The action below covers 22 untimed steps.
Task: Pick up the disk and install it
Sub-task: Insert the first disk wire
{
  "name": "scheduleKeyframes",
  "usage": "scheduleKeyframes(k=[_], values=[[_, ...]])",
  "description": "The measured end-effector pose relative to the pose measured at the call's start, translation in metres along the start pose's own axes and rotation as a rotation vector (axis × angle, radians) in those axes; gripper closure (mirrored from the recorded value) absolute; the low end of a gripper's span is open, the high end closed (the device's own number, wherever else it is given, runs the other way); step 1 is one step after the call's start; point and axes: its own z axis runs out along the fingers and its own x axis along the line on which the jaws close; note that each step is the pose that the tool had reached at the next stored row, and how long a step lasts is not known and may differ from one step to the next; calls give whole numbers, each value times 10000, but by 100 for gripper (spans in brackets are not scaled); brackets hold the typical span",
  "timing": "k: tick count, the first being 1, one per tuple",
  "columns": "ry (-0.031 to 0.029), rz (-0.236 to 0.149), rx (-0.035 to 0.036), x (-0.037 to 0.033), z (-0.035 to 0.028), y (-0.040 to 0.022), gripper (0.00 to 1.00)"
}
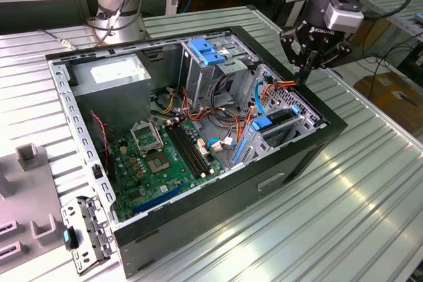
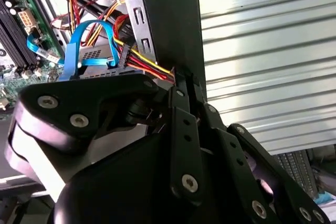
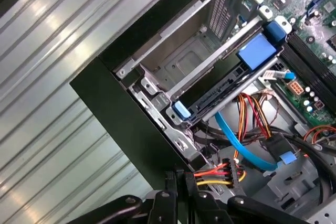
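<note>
The end effector [image 1: 305, 76], fingers pressed together at the power plug [image 3: 219, 173], hangs over the case's [image 1: 218, 209] right edge beside the seated disk [image 3: 231, 85], so the install step looks nearly finished.

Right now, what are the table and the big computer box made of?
The table looks like bare metal, maybe aluminium: silvery ribbed slats with shiny glints. The computer case seems to be sheet metal too: matt black outside, grey inside with punched holes.

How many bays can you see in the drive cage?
2: an empty bay against the case wall, and beside it one holding the disk. Others may be hidden.
</note>
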Motion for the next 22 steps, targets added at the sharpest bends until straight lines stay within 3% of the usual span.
scheduleKeyframes(k=[1, 9, 13, 17, 19, 22], values=[[15, -1, -18, 6, -51, 2, 82], [9, 195, -45, -17, -53, 23, 82], [-25, 949, -139, -27, -41, 31, 83], [-34, 1176, -169, -62, -38, 64, 83], [-54, 1649, -229, -63, -37, 64, 83], [-69, 1921, -260, -76, -33, 75, 83]])
